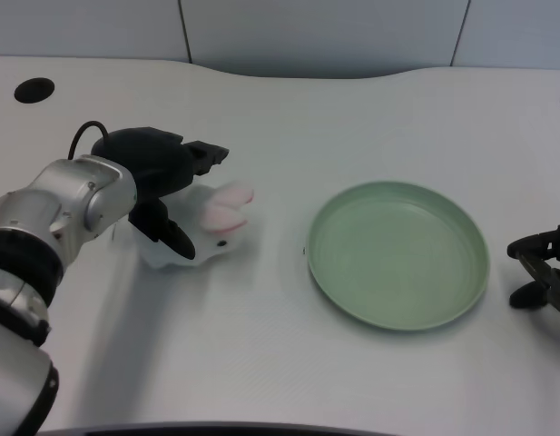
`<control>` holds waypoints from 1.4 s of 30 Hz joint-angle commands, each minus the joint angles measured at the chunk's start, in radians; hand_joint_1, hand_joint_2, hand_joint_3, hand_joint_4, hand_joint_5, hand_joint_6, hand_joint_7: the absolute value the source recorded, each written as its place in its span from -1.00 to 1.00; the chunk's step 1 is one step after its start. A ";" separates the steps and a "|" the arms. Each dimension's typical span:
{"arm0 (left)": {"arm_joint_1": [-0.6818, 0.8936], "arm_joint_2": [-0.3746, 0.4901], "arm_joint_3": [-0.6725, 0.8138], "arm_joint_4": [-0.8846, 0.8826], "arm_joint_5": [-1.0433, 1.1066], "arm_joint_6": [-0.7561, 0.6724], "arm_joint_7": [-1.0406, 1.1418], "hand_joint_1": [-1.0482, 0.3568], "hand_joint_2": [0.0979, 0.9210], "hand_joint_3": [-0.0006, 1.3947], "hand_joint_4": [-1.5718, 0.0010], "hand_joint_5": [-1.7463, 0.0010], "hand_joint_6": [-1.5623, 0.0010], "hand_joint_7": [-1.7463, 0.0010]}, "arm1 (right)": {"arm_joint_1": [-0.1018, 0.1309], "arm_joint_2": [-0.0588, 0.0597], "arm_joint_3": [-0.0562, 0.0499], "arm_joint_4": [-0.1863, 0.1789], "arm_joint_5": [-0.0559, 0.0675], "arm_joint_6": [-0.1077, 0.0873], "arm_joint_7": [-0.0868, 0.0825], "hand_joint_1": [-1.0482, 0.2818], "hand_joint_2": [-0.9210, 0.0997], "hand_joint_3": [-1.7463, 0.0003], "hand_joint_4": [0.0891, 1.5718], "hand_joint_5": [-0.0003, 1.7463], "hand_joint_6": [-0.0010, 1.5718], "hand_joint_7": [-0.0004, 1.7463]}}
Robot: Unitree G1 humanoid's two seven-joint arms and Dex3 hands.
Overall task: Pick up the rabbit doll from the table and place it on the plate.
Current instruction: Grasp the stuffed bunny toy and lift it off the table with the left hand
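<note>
The white rabbit doll [216, 227] with pink ears lies on the table left of centre, ears pointing right. My left hand [162, 182] sits over the doll's left end. Its upper fingers [205, 154] reach out above the doll with a gap showing beneath them, and its thumb [175, 241] lies in front of the doll's body, close to it or touching. The doll rests on the table between them, its left part hidden by the hand. The green plate [470, 272] stands to the right of the doll, with nothing on it.
My right hand [545, 268] rests at the picture's right edge, just beyond the plate. A dark round hole [34, 89] is in the table at the far left. The table's back edge runs along the top of the view.
</note>
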 commanded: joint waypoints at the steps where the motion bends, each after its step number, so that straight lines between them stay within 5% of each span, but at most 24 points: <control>1: -0.030 -0.034 -0.025 0.056 0.010 0.039 -0.024 -1.00 1.00 -0.82 1.00 1.00 1.00 1.00 | 0.017 -0.005 -0.004 -0.009 0.006 -0.005 0.001 -0.61 -1.00 0.85 0.13 0.21 0.07 0.04; 6: -0.034 -0.072 -0.057 0.111 0.025 0.085 -0.017 -1.00 0.98 -0.86 1.00 1.00 1.00 1.00 | 0.030 -0.003 -0.006 -0.017 0.012 -0.019 0.007 -0.61 -1.00 0.86 0.16 0.21 0.08 0.04; 8: -0.031 -0.083 -0.073 0.128 0.031 0.104 -0.009 -1.00 0.96 -0.89 1.00 1.00 1.00 1.00 | 0.037 -0.003 -0.009 -0.029 0.017 -0.008 0.012 -0.62 -1.00 0.86 0.17 0.21 0.09 0.03; 11: -0.018 -0.095 -0.107 0.146 0.054 0.131 0.016 -1.00 0.95 -0.91 1.00 1.00 1.00 1.00 | 0.053 -0.009 0.002 -0.060 0.000 0.010 -0.006 -0.62 -1.00 0.85 0.15 0.19 0.07 0.02; 15: 0.001 -0.106 -0.126 0.158 0.063 0.147 0.048 -1.00 0.96 -0.93 1.00 1.00 1.00 1.00 | 0.069 -0.014 0.008 -0.078 -0.008 0.004 -0.012 -0.60 -1.00 0.83 0.12 0.19 0.05 0.02; 19: 0.025 -0.114 -0.157 0.167 0.084 0.156 0.114 -0.99 0.96 -0.94 1.00 1.00 1.00 1.00 | 0.083 -0.009 -0.001 -0.086 0.012 -0.007 0.007 -0.58 -1.00 0.84 0.13 0.19 0.04 0.02; 23: 0.046 -0.108 -0.171 0.171 0.091 0.123 0.196 -0.96 0.95 -0.96 1.00 1.00 1.00 1.00 | 0.105 -0.005 0.000 -0.129 0.019 0.007 0.014 -0.61 -1.00 0.85 0.12 0.18 0.04 0.03; 31: 0.075 -0.094 -0.150 0.176 0.072 0.042 0.359 -0.61 0.78 -1.00 0.79 0.88 0.87 0.94 | 0.122 -0.001 0.001 -0.158 0.016 0.016 0.007 -0.64 -1.00 0.85 0.12 0.18 0.06 0.04; 35: 0.079 -0.092 -0.152 0.180 0.077 0.041 0.397 -0.34 0.73 -1.00 0.87 0.12 0.51 0.91 | 0.124 -0.005 0.004 -0.160 0.009 0.019 0.002 -0.64 -1.00 0.84 0.12 0.18 0.05 0.04; 40: 0.081 -0.091 -0.157 0.183 0.083 0.051 0.413 -0.18 0.77 -1.00 0.88 -0.22 0.35 0.82 | 0.126 -0.003 0.003 -0.171 0.012 0.030 0.003 -0.65 -1.00 0.84 0.11 0.18 0.04 0.04; 41: 0.083 -0.088 -0.156 0.183 0.082 0.048 0.423 -0.09 0.80 -1.00 0.85 -0.36 0.34 0.65 | 0.128 -0.002 0.004 -0.181 0.012 0.038 0.001 -0.64 -1.00 0.84 0.12 0.18 0.04 0.04; 42: 0.084 -0.087 -0.156 0.183 0.082 0.045 0.430 0.00 0.83 -1.00 0.80 -0.50 0.48 0.23 | 0.130 -0.001 0.004 -0.187 0.012 0.042 0.001 -0.63 -1.00 0.84 0.12 0.19 0.03 0.05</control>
